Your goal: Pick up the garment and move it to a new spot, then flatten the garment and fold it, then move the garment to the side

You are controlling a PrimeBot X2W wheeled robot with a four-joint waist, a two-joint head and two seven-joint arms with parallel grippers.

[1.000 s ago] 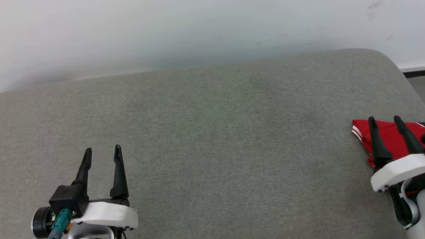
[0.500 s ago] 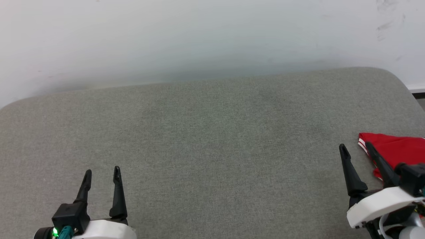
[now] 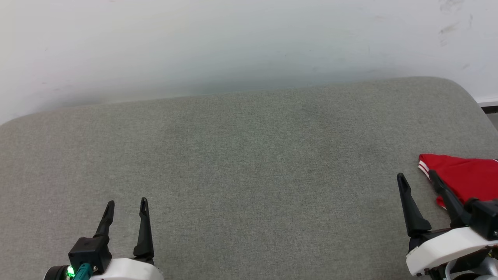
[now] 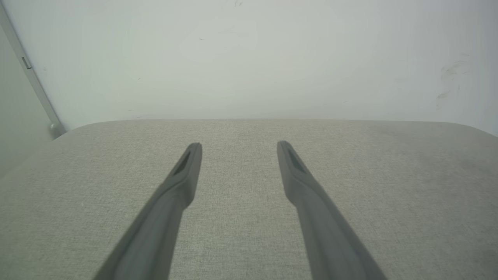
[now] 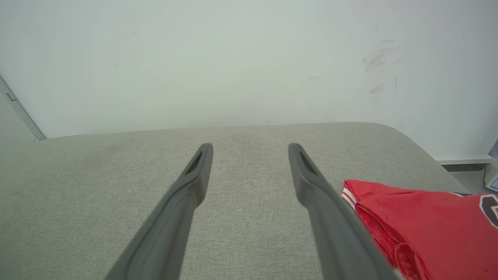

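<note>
Head camera first: grey cushion (image 3: pixel 249 155) runs across the frame under a pale wall (image 3: pixel 233 39), with the garment (image 3: pixel 467 179) lying on the cushion at the far right, cut off by the frame edge. The right gripper (image 3: pixel 416 177) sits just left of it, fingers spread and empty. A second ago both of its fingers lay across the red cloth; now only the right-hand finger crosses the near corner. The camera also shifted in that time, but the gripper has clearly backed off relative to the cloth. My reading is that the garment has been let go at the side and the arm is pulling clear, so the job looks close to finished. The left gripper (image 3: pixel 127 202) sits low at the left, well away from the cloth, also spread and empty.

Left wrist camera: the left gripper (image 4: pixel 239 144) has its fingers parted over bare cushion, touching nothing.

Right wrist camera: the right gripper (image 5: pixel 250 146) is parted, with nothing between the fingers. The garment (image 5: pixel 428 225) lies as a folded bundle beside the right finger. Its corner with striped trim (image 5: pixel 349 197) points toward the middle of the cushion, and a dark mark (image 5: pixel 489 208) shows at the frame edge. The long axis seems to run left to right along the cushion, though the far end is out of frame.
</note>
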